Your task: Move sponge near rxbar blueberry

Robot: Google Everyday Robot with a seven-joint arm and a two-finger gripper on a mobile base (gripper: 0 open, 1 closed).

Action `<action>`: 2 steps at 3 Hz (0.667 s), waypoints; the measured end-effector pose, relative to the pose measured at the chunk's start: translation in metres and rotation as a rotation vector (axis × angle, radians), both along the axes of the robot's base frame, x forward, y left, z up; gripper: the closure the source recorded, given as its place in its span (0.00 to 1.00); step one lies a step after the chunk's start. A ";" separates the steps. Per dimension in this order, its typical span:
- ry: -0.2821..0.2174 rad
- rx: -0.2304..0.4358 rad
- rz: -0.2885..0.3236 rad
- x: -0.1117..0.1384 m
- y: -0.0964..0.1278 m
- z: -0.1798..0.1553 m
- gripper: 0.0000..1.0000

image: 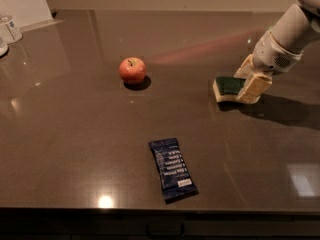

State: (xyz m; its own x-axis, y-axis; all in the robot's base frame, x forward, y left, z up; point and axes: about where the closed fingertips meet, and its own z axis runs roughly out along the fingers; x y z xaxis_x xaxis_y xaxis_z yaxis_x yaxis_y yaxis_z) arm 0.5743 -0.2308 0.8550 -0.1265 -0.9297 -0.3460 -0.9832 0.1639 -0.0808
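Observation:
The sponge [228, 88], dark green top on a pale yellow body, is held just above the dark table at the right. My gripper [250, 79] is down at the sponge's right end, its two pale fingers [257, 86] gripping it, one on the far side and one on the near side of that end. The sponge is just off the table. The rxbar blueberry [172, 168], a flat dark blue wrapper with white text, lies near the front edge, well to the left of and nearer than the sponge.
A red apple [132, 70] sits left of the sponge in the middle of the table [75, 134]. A small bottle [11, 28] and a white board stand at the far left corner. The table's front edge runs just below the bar.

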 end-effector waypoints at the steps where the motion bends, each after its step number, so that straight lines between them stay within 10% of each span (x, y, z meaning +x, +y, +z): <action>1: 0.010 0.036 0.075 -0.033 0.031 0.020 1.00; 2: 0.024 0.050 0.124 -0.069 0.058 0.031 1.00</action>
